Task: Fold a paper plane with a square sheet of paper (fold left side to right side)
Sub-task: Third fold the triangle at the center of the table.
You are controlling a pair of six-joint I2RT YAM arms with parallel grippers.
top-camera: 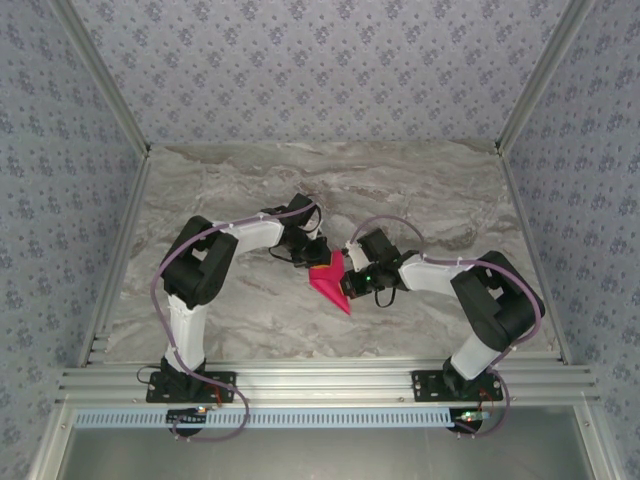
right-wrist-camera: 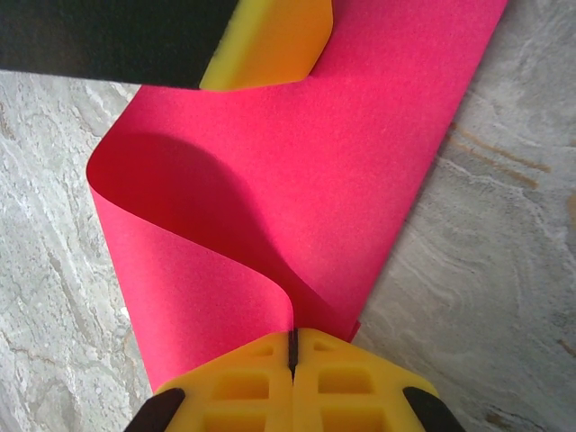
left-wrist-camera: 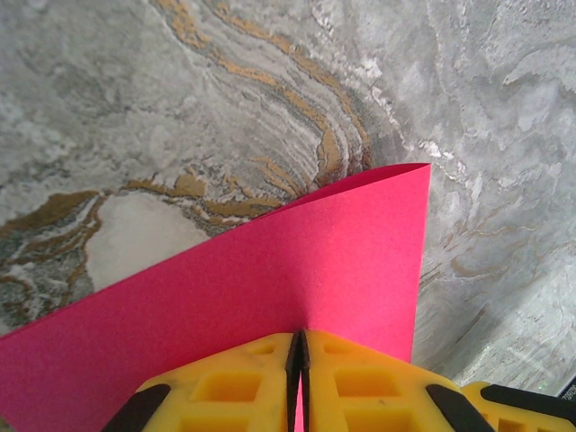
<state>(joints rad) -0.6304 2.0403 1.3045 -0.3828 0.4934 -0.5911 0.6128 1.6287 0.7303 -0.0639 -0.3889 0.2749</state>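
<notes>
The square sheet of paper (top-camera: 332,283) is bright magenta-pink and hangs between both grippers at mid-table, seen from above as a pointed wedge with its tip toward the near edge. My left gripper (top-camera: 318,256) is at its far upper corner. In the left wrist view the yellow fingers (left-wrist-camera: 234,382) are shut on the sheet (left-wrist-camera: 270,270), with the left gripper (left-wrist-camera: 299,340) on its face, in from the edges. My right gripper (top-camera: 353,284) is at the sheet's right side. In the right wrist view the right gripper (right-wrist-camera: 292,337) is shut on the sheet (right-wrist-camera: 360,153), which curls over in a loose loop. The left gripper's yellow finger (right-wrist-camera: 270,40) shows at the top.
The grey marble-patterned tabletop (top-camera: 330,180) lies under the paper. Aluminium rails (top-camera: 320,382) run along the near edge and both sides, with patterned walls behind. Both arm bases (top-camera: 190,385) are bolted to the near rail.
</notes>
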